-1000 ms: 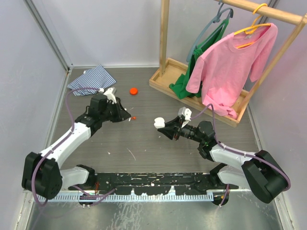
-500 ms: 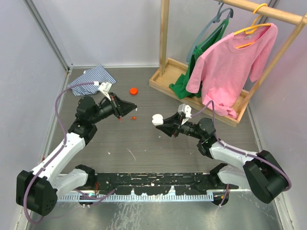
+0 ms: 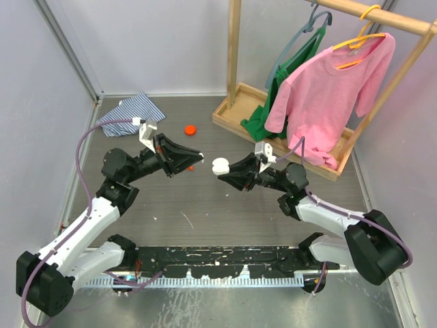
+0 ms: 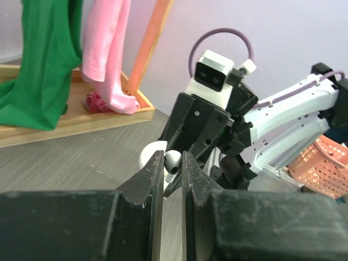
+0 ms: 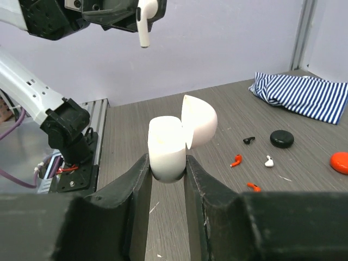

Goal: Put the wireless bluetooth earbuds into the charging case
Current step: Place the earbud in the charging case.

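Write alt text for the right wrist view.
The right gripper clamps an open white charging case, lid flipped back, while the left gripper holds a white earbud stem-down above it in the frame. On the table behind lie tiny loose earbuds, a black puck, an orange puck and a striped cloth.

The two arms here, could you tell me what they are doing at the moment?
The right gripper holds the white charging case, lid open, off the table. The left gripper pinches a white earbud in the air near it, not yet inserted. More earbuds lie loose on the table.
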